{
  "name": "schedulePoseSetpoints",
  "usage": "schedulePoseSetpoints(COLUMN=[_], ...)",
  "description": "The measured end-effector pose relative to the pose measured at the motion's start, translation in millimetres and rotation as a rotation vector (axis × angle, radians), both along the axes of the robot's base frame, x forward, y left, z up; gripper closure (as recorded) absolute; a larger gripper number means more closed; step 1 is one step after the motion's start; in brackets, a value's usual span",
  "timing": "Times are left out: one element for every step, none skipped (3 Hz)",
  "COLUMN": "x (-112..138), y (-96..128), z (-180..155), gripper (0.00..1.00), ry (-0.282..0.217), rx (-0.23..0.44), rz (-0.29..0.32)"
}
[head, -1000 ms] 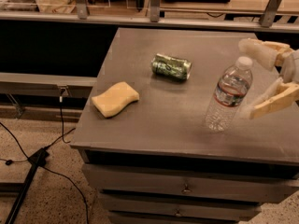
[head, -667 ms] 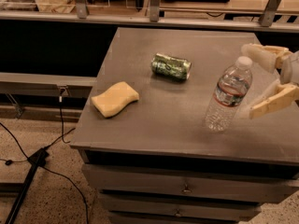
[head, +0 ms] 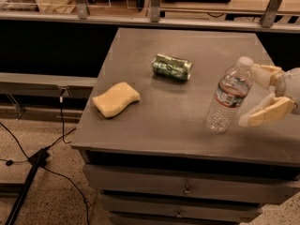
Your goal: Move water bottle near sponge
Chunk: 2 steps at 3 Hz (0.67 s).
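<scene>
"So, where is the tall clear ribbed plastic water bottle (head: 229, 96) with the white cap?"

"The water bottle stands upright near the right edge of the grey counter (head: 187, 46), closer to the front than the back. The robot's cream two-finger gripper (head: 249, 96) sits just beside it at that right edge. Its jaws are spread wide, one finger towards the back and one towards the front, and they hold nothing."

"And the pale yellow, wavy-sided soft sponge (head: 116, 99)?"

"It is well apart, lying flat near the front-left corner. The dented green metal can (head: 172, 67) lies on its side between the two, further back."

"How should the robot take the grasp?"

"Probably the gripper needs to slide further left until the label band sits squarely between the fingers, then close gently, since thin plastic gives. A hold on the mid-body should keep the bottle from tipping. The carry likely wants to run along the front edge, clear of the can, and end with the bottle upright just beside the sponge."
</scene>
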<state>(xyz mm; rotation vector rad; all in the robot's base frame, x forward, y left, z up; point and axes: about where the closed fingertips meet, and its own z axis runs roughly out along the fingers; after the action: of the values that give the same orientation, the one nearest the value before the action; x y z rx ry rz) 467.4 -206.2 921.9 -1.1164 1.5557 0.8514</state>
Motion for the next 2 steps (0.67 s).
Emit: schedulePoseSetpoints(x=[-3, -9], y=[15, 29], z=[-6, -3], gripper=[0.0, 0.0], ry=[0.02, -0.039], rx=[0.083, 0.12], rz=[0.045, 0.11])
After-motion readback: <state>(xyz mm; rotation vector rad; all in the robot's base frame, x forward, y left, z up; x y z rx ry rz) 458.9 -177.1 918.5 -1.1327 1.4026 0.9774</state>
